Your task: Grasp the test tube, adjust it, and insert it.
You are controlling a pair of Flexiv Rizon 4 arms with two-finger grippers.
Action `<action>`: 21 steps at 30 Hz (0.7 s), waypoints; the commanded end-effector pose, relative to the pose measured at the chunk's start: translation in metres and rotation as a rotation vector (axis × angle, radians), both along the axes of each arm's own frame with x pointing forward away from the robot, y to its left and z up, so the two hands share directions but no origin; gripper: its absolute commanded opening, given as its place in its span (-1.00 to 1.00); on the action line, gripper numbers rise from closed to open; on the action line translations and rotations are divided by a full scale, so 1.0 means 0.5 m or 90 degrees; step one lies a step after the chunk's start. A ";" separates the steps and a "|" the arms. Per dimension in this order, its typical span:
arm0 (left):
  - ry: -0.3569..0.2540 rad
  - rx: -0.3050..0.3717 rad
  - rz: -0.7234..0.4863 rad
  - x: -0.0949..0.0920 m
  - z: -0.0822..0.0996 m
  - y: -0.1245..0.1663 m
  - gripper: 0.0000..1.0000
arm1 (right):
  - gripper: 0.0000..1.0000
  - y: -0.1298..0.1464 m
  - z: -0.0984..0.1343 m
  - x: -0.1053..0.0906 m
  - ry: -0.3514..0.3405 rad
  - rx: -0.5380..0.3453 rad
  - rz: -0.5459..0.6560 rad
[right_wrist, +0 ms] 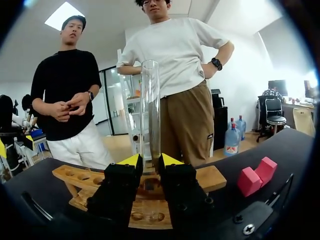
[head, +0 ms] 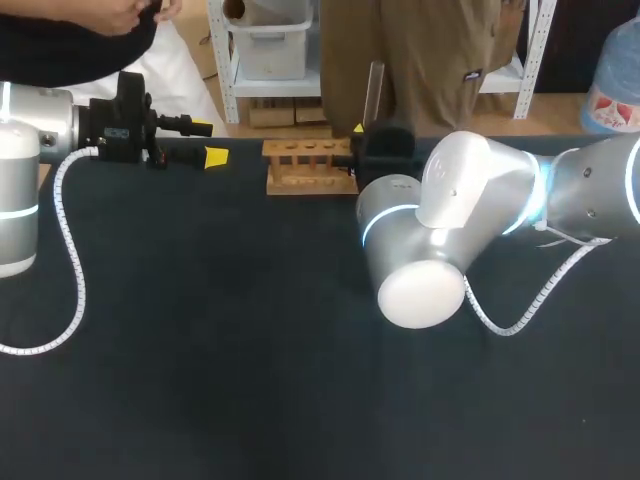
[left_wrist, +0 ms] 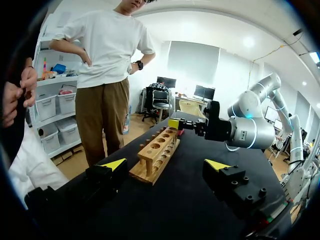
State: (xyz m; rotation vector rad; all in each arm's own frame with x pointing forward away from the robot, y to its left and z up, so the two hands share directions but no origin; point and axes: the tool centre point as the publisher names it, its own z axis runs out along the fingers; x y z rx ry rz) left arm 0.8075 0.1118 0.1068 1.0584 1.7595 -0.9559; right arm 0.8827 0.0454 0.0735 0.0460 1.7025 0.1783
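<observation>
Obs: right gripper [right_wrist: 150, 161] is clamped low on the clear glass test tube [right_wrist: 150, 105], held upright over one end of the light wooden tube rack [right_wrist: 212, 177] at the black desk's [head: 250, 350] far edge. The left gripper [left_wrist: 166, 165] is wide open and empty, facing the rack's other end.

Risk: I cannot confirm hole alignment. An off-centre descent would strike the rack top, and the tube could slip or crack, or the rack could tip.

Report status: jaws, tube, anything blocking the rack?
Right jaws shut on test tube, upright at end of rack. Left jaws open, empty, rack ahead. Visible holes empty, nothing blocking.
</observation>
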 end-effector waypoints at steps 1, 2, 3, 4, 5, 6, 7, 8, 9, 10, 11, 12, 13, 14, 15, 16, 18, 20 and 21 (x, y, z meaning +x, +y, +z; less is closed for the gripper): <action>-0.003 -0.002 0.002 -0.003 -0.002 0.001 1.00 | -1.00 -0.005 -0.008 -0.008 -0.015 0.006 0.041; -0.003 -0.002 0.002 -0.003 -0.002 0.001 1.00 | -1.00 -0.005 -0.009 -0.009 -0.016 0.007 0.042; -0.003 -0.002 0.002 -0.003 -0.002 0.001 1.00 | -1.00 -0.005 -0.010 -0.010 -0.018 0.007 0.043; -0.003 -0.002 0.002 -0.003 -0.002 0.001 1.00 | -1.00 -0.005 -0.010 -0.011 -0.021 0.010 0.042; -0.003 -0.002 0.002 -0.003 -0.002 0.001 1.00 | -1.00 -0.005 -0.010 -0.012 -0.022 0.012 0.042; -0.003 -0.002 0.002 -0.003 -0.002 0.001 1.00 | -1.00 -0.004 -0.011 -0.013 -0.024 0.013 0.043; -0.003 -0.002 0.002 -0.003 -0.002 0.001 1.00 | -1.00 -0.004 -0.011 -0.014 -0.026 0.015 0.044; -0.003 -0.002 0.002 -0.003 -0.002 0.001 1.00 | -1.00 -0.003 -0.012 -0.015 -0.028 0.016 0.046; -0.003 -0.002 0.002 -0.003 -0.002 0.001 1.00 | -1.00 -0.002 -0.012 -0.016 -0.030 0.015 0.048; -0.003 -0.002 0.002 -0.003 -0.002 0.001 1.00 | -1.00 -0.002 -0.013 -0.017 -0.030 0.015 0.049; -0.003 -0.002 0.002 -0.003 -0.002 0.001 1.00 | -1.00 -0.001 -0.013 -0.017 -0.033 0.015 0.050; -0.003 -0.002 0.002 -0.003 -0.002 0.001 1.00 | -1.00 -0.001 -0.013 -0.017 -0.034 0.014 0.049; -0.003 -0.002 0.002 -0.003 -0.002 0.001 1.00 | -1.00 -0.001 -0.014 -0.017 -0.034 0.015 0.049; -0.003 -0.002 0.002 -0.003 -0.002 0.001 1.00 | -1.00 -0.001 -0.014 -0.016 -0.034 0.014 0.049; -0.003 -0.002 0.002 -0.003 -0.002 0.001 1.00 | -1.00 -0.001 -0.014 -0.015 -0.033 0.014 0.048; -0.003 -0.002 0.002 -0.003 -0.002 0.001 1.00 | -0.79 0.000 -0.013 -0.015 -0.032 0.014 0.048; -0.003 -0.002 0.002 -0.003 -0.002 0.001 1.00 | 1.00 0.000 -0.010 -0.014 -0.029 0.014 0.048; -0.003 -0.002 0.002 -0.003 -0.002 0.001 1.00 | 1.00 0.000 -0.007 -0.015 -0.028 0.014 0.046; -0.003 -0.002 0.002 -0.003 -0.002 0.001 1.00 | 1.00 0.000 -0.006 -0.016 -0.028 0.014 0.045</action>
